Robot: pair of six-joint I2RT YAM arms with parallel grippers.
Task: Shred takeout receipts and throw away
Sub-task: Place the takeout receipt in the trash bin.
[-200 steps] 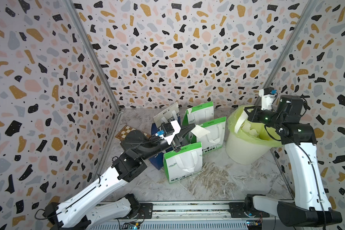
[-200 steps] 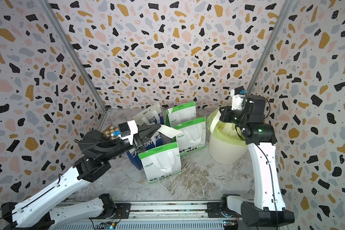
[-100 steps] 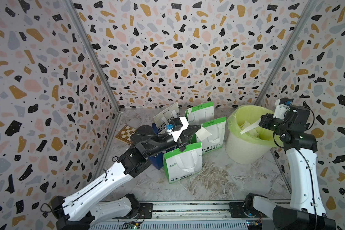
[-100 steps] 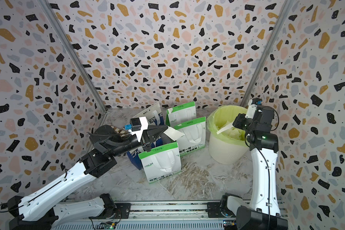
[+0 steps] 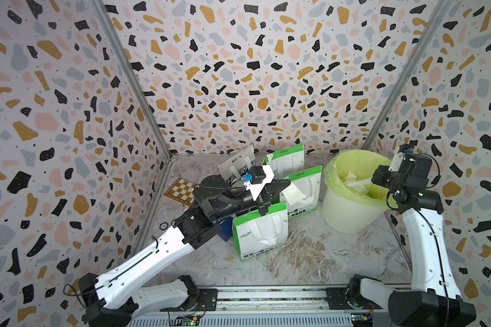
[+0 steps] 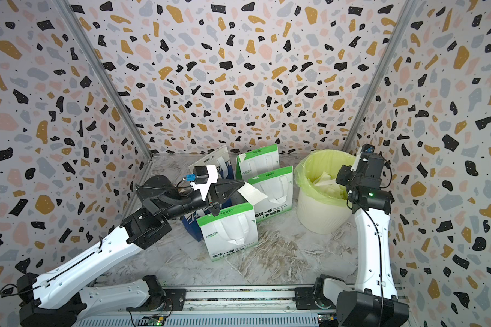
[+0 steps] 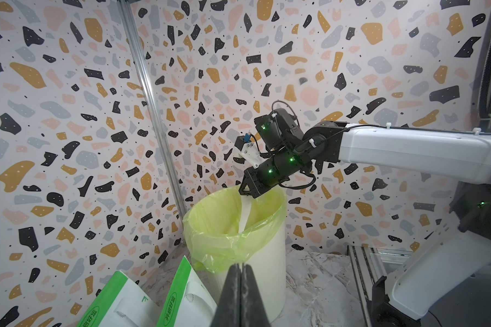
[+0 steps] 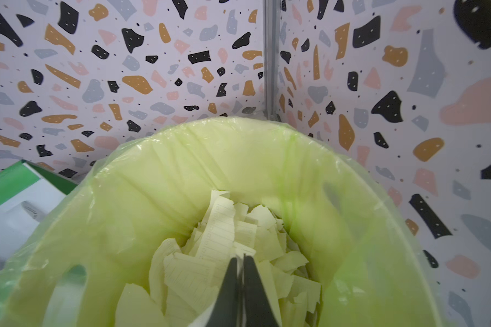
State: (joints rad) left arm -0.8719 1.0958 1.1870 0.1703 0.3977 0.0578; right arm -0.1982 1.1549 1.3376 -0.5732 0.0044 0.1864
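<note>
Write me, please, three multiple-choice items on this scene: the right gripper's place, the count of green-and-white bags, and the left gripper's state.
1. The right gripper is above: A the chessboard; B the green-lined bin; C the base rail.
2. Green-and-white bags: A two; B five; C three.
3. The left gripper is: A shut on a receipt piece; B open, empty; C shut, empty.
Answers: 1 B, its tip points into the bin; 2 C, three green tops show in both top views; 3 A, paper hangs from its closed tip.
</note>
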